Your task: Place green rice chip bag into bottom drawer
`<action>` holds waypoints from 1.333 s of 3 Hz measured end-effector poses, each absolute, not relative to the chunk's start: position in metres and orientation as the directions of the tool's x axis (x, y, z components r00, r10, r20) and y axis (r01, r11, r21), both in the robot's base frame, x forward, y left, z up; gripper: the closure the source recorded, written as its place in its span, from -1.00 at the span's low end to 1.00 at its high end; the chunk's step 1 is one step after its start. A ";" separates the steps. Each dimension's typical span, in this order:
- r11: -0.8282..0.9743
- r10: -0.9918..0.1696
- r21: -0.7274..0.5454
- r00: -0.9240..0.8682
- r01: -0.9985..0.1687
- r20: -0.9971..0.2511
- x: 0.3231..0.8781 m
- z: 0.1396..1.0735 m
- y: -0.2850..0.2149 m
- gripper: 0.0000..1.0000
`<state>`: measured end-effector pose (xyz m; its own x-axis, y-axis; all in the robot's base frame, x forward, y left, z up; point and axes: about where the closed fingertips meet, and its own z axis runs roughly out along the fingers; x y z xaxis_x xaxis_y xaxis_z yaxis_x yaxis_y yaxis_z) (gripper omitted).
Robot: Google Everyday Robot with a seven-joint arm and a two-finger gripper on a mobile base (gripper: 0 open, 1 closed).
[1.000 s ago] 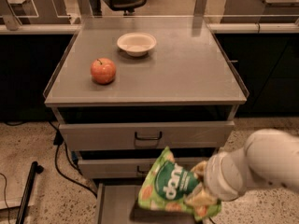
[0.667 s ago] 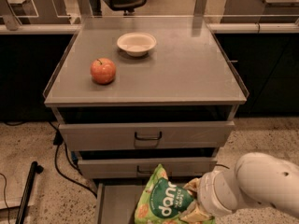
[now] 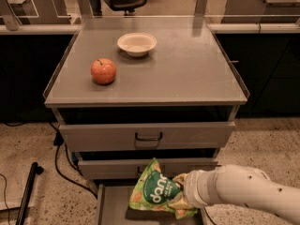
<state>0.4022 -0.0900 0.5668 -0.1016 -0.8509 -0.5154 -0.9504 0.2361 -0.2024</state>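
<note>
At the lower centre of the frame, the crinkly light-green rice chip bag [image 3: 153, 191] with its dark round logo hung over the open grey metal bottom drawer [image 3: 112, 206]. The white arm's gripper [image 3: 181, 197] was clamped on the bag's right edge. On the grey cabinet top [image 3: 187, 74] sat a red apple [image 3: 103, 71] and a white bowl [image 3: 137, 43], well apart from the bag.

green rice chip bag [image 3: 154, 191]: light green, dark-green logo | apple [image 3: 103, 71]: red-orange | bowl [image 3: 137, 44]: cream | end effector [image 3: 182, 193]: at bag's right

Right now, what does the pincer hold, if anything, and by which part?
The bag, gripped at its right edge by the pincer, low over the open bottom drawer.
</note>
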 end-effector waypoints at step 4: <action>0.348 -0.736 -0.093 -0.210 -0.933 -0.644 0.439 0.452 -0.128 1.00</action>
<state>0.4386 -0.1277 0.4519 -0.2104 -0.7357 -0.6438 -0.9329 0.3479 -0.0927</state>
